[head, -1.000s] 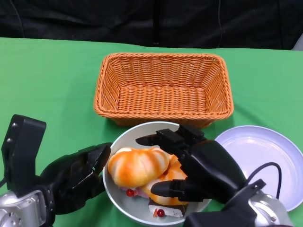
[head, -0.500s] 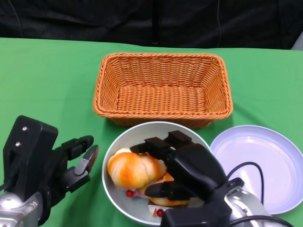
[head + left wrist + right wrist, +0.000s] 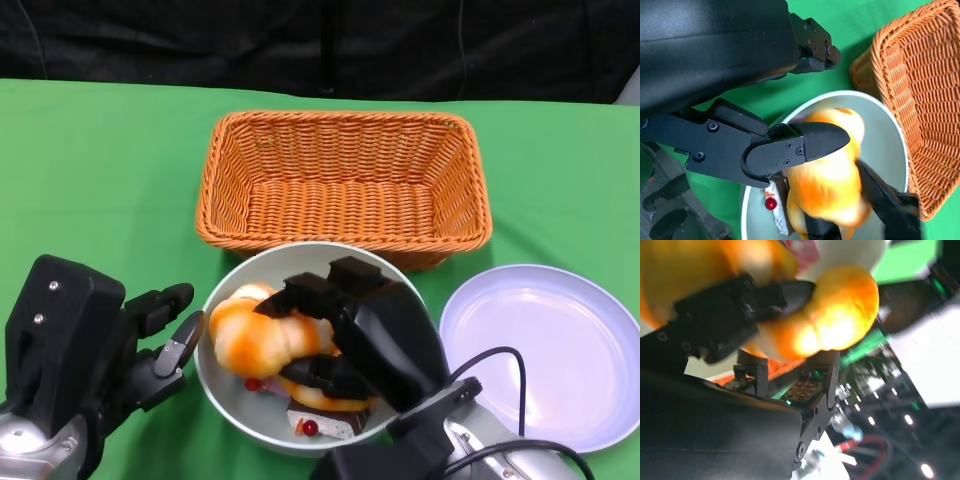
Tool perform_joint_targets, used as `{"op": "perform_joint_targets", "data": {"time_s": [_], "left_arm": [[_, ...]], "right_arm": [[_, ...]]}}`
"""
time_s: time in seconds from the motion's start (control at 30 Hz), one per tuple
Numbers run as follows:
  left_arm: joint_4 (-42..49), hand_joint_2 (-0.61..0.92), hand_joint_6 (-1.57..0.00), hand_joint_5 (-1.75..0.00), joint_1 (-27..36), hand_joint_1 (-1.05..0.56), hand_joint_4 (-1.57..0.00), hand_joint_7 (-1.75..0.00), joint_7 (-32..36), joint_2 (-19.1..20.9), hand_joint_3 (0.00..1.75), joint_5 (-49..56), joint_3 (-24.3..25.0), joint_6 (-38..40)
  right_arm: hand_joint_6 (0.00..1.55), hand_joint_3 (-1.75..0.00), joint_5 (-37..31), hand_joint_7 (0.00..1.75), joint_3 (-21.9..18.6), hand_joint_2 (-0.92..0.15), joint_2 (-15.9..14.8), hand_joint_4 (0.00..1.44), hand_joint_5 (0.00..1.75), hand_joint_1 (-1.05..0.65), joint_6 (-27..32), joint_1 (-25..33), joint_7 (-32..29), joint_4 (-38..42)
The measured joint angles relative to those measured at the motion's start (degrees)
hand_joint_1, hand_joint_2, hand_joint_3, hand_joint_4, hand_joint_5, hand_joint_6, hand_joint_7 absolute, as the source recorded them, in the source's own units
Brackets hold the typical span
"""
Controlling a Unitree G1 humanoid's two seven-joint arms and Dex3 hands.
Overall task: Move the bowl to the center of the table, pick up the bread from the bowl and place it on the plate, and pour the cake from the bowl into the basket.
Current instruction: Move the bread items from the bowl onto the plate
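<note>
A green cloth covered the table (image 3: 90, 170), with a dark backdrop behind its far edge. The right hand (image 3: 345, 335) reached into the bowl (image 3: 215, 385) from the near side, its fingers (image 3: 300, 295) closed over the top of the bread (image 3: 255, 335) and another finger pressed in below it, so the roll was pinched between them. The right wrist view showed the same grip close up: a black fingertip (image 3: 790, 292) dug into the orange crust of the bread (image 3: 840, 315). Under the roll, at the near side of the bowl, lay the cake (image 3: 320, 420), a dark slice with a red berry on it, apart from the fingers as far as could be told. The left hand (image 3: 110, 355) hung just to the left of the bowl, fingers spread and holding nothing; whether a fingertip touched the rim could not be told. In the left wrist view its fingers (image 3: 805, 145) stood over the bowl (image 3: 895, 150) edge beside the blurred bread (image 3: 830, 185). The wicker basket (image 3: 345, 185) stood just behind the bowl, and the pale plate (image 3: 545, 350) lay to the bowl's right.
</note>
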Motion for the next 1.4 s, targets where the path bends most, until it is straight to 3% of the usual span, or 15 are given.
{"op": "perform_joint_targets", "data": {"time_s": [0.2, 0.3, 0.93, 1.27, 1.4], "left_arm": [[0.0, 0.92, -0.23, -0.56, 0.0, -0.74, -0.01, -0.01, 0.0, -0.7, 0.69, -0.2, 0.7, 0.0], [0.1, 0.92, -0.24, -0.61, 0.0, -0.74, 0.00, -0.01, 0.0, -0.7, 0.69, -0.2, 0.9, 0.0], [0.9, 0.92, -0.24, -0.60, -0.1, -0.73, 0.00, -0.01, 0.0, -1.2, 0.68, -0.6, 1.7, -0.1], [-0.9, 0.92, -0.24, -0.59, 0.4, -0.73, 0.00, -0.01, -0.6, -1.0, 0.68, -0.5, 1.5, -0.5], [-1.2, 0.92, -0.23, -0.58, 0.6, -0.72, 0.00, 0.00, -0.6, -0.9, 0.67, -0.5, 1.5, -0.5]], "right_arm": [[0.82, -1.59, 0.3, 1.75, -0.6, -0.26, -1.4, 1.07, 1.75, -0.23, -2.8, -0.1, -2.0, -2.5], [0.82, -1.64, 1.2, 1.75, -1.8, -0.24, -2.4, 1.07, 1.75, -0.25, -3.7, 0.4, -1.8, -6.6], [0.79, -1.69, 10.1, 1.71, -11.7, -0.17, -8.5, 1.03, 1.75, -0.21, -5.1, 9.8, 13.2, -27.3], [0.77, -1.69, 13.8, 1.70, -20.3, -0.15, -14.6, 1.00, 1.75, -0.16, -6.6, 14.3, 17.4, -29.7], [0.81, -1.70, 13.5, 1.61, -24.4, -0.13, -16.3, 1.00, 1.75, -0.16, -6.6, 16.0, 16.9, -29.8]]}}
